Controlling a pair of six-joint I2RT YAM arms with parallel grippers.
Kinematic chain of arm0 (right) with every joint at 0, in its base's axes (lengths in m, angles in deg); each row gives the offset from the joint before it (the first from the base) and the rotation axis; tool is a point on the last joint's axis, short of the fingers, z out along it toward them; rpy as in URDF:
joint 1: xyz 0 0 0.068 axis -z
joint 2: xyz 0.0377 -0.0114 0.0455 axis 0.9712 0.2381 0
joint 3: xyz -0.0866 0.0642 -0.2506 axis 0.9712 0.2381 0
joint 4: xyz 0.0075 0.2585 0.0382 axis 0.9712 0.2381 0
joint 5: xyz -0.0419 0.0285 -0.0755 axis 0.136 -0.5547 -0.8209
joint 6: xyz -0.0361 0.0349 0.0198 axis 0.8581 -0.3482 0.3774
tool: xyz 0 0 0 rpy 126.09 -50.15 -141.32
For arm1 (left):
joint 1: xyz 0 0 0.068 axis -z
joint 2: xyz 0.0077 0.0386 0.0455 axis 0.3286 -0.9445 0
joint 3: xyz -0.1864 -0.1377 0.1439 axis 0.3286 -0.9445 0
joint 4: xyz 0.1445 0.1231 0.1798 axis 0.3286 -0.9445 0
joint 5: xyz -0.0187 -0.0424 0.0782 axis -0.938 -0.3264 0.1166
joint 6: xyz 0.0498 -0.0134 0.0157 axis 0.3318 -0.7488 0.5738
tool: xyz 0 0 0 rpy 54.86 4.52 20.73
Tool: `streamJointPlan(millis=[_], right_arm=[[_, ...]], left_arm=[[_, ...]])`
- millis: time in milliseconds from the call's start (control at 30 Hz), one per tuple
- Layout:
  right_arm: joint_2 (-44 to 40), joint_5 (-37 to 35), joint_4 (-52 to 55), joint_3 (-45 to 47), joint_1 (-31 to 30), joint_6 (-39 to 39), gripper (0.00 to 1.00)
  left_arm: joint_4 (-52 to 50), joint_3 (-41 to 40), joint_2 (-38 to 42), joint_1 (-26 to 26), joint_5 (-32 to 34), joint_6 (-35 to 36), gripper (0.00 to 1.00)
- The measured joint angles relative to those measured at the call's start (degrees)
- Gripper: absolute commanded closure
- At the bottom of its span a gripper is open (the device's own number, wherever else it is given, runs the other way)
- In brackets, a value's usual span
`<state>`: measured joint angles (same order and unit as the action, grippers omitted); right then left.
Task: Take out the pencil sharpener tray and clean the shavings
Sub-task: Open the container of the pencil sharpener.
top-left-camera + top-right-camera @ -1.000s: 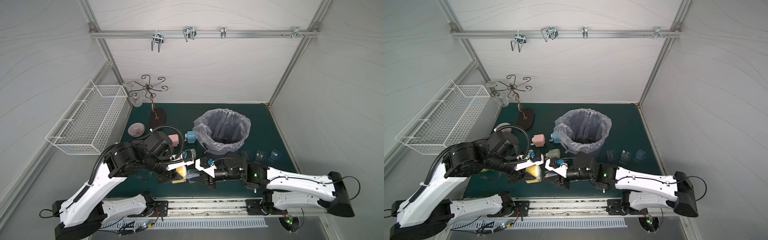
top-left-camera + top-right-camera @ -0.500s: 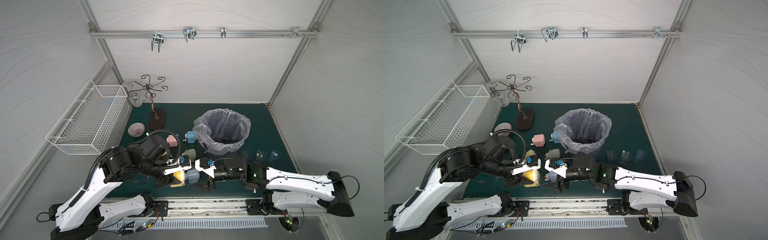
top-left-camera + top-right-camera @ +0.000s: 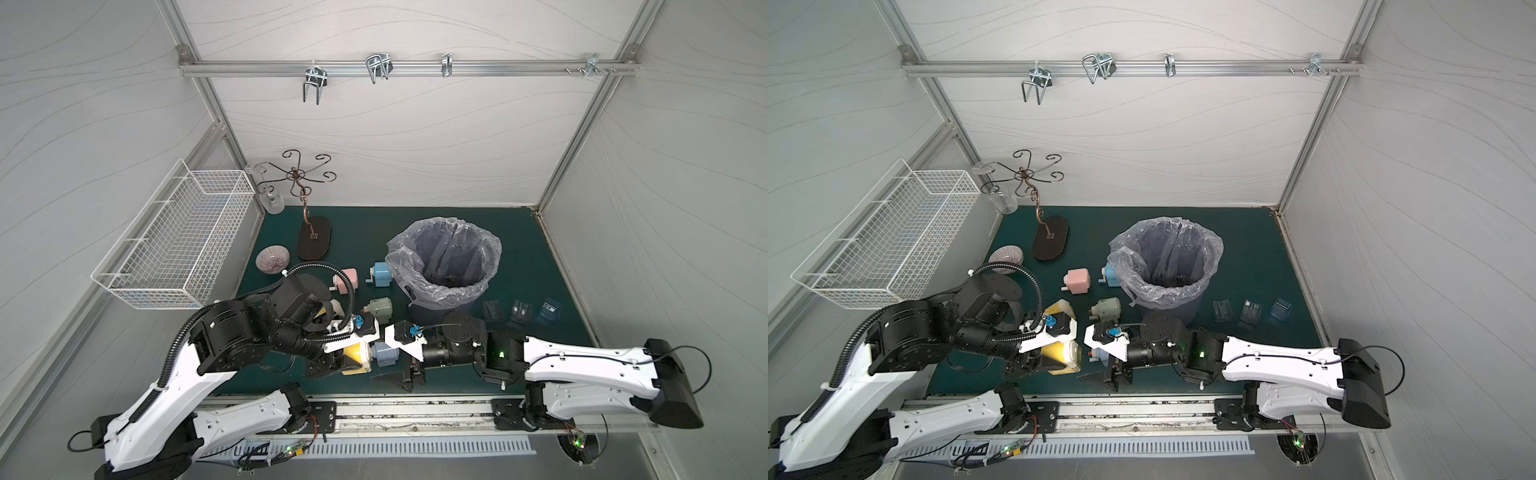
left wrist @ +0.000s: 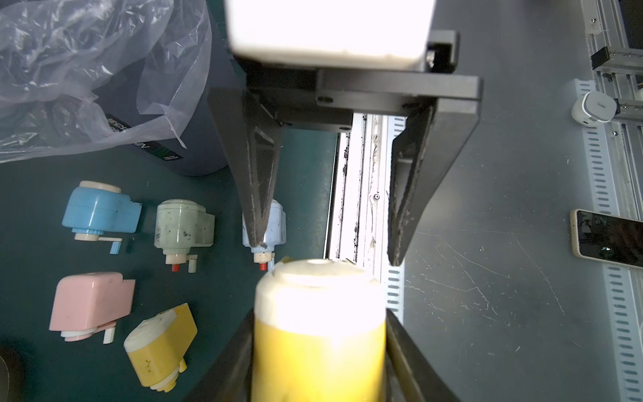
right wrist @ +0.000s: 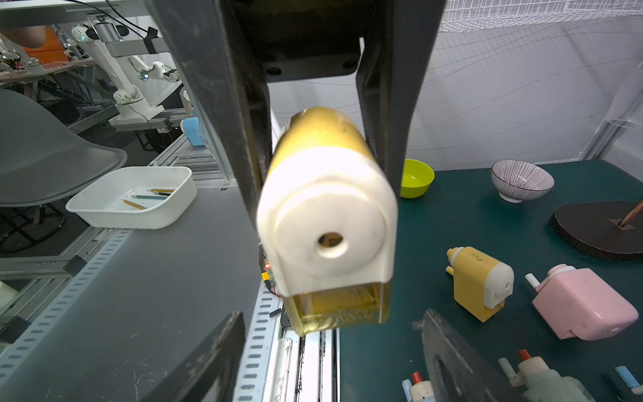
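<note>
My left gripper (image 4: 318, 313) is shut on a yellow pencil sharpener (image 3: 355, 359) with a white front, held above the table's front edge. The right wrist view shows the sharpener's translucent yellow tray (image 5: 334, 309) still seated under the white face. My right gripper (image 5: 332, 315) faces that front and stands open. Its fingers (image 4: 257, 195) are on either side of the sharpener's end and touch nothing. I cannot make out any shavings in the tray. Both arms meet near the front in both top views, where the right gripper (image 3: 1104, 376) sits beside the held sharpener (image 3: 1061, 357).
A lined bin (image 3: 444, 266) stands mid-table. Pink (image 3: 347, 278), blue (image 3: 380, 272), green (image 3: 380, 309) and pale blue (image 3: 384, 355) sharpeners lie around it, with a second yellow one (image 3: 1059, 309). Three loose clear trays (image 3: 521, 311) sit right of the bin. A bowl (image 3: 272, 258) and a stand (image 3: 313, 239) are at the back left.
My right gripper has opened its jaws. The left arm has drawn the yellow sharpener slightly toward the front edge.
</note>
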<state>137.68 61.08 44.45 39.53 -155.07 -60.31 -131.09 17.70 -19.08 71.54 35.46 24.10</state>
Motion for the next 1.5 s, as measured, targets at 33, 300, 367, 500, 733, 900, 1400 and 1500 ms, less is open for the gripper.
streamJointPlan(millis=[33,300,367,500,733,900,1400,1500], right_arm=[[0.4,0.0,-0.4,0.0,0.0,-0.1,0.2],[1.6,0.0,-2.2,0.0,0.0,-0.4,0.26],[1.6,0.0,-2.5,0.0,0.0,-0.4,0.29],[1.6,0.0,-2.8,0.0,0.0,-0.4,0.4],[2.0,0.0,-3.0,0.0,0.0,-0.9,0.45],[2.1,-0.4,-3.2,-0.1,-0.1,-1.2,0.5],[2.1,-1.9,-1.6,-0.3,-0.5,-1.2,0.85],[2.1,-1.9,-1.2,-0.6,-0.5,-1.2,1.0]], left_arm=[[0.2,0.0,0.0,0.0,-0.2,0.0,1.0],[0.5,0.0,0.2,0.0,-1.1,-0.1,1.0],[0.5,0.0,0.2,0.0,-1.2,-0.2,1.0],[0.5,-0.1,0.3,0.0,-1.2,-0.4,1.0],[0.6,-0.2,1.1,0.0,-1.2,-0.7,1.0],[1.0,-0.3,1.4,0.0,-1.3,-1.0,1.0],[1.6,-1.7,1.7,0.0,-1.5,-2.1,1.0],[1.7,-1.7,1.9,0.0,-1.5,-2.2,1.0]])
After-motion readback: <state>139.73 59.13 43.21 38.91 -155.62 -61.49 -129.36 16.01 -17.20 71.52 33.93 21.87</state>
